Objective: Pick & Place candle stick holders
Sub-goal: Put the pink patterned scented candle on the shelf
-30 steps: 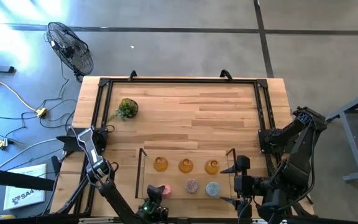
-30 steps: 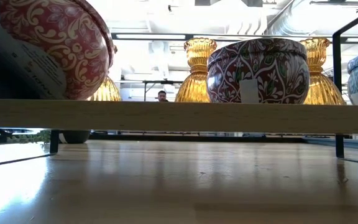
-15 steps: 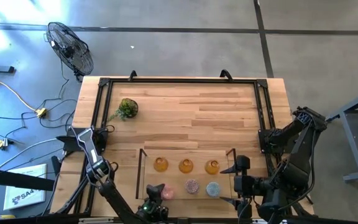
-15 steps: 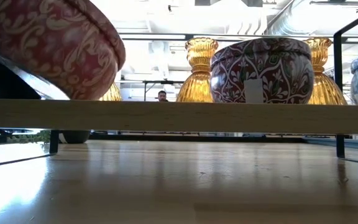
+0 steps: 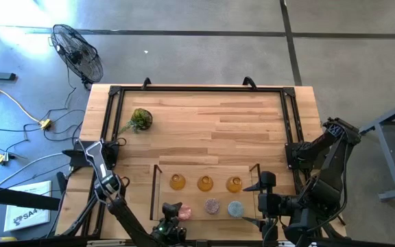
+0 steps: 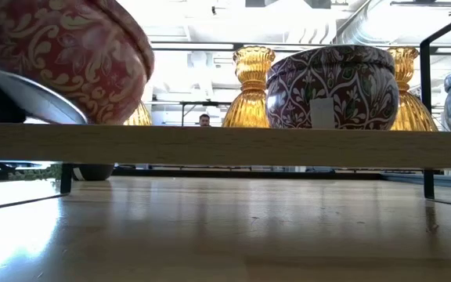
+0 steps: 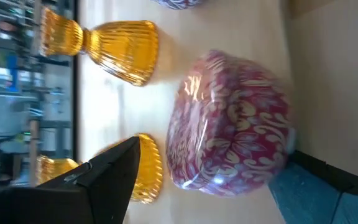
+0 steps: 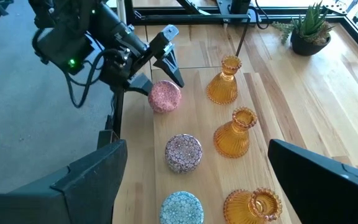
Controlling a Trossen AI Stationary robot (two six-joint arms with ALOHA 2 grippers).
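Candle stick holders stand in two rows on a raised wooden shelf [image 5: 204,195] at the near edge of the table [image 5: 204,130]. The back row holds three amber holders [image 5: 205,183] with narrow necks; the front row holds the pink holder [image 5: 182,212], the mauve holder [image 5: 212,205] and the light blue holder [image 5: 235,208]. In the low view the pink holder [image 6: 69,59] sits tilted, one edge raised off the shelf, while the mauve one [image 6: 331,86] stands upright. The left gripper [image 5: 171,210] is at the pink holder, its fingers [image 8: 166,36] spread to either side of it; the right wrist view shows one fingertip against the holder's side, and whether it is still gripped cannot be told. The right gripper [image 5: 255,204] waits beside the shelf's right end, near the light blue holder, its fingers spread wide and holding nothing. A potted plant [image 5: 140,119] stands well apart at the table's far left.
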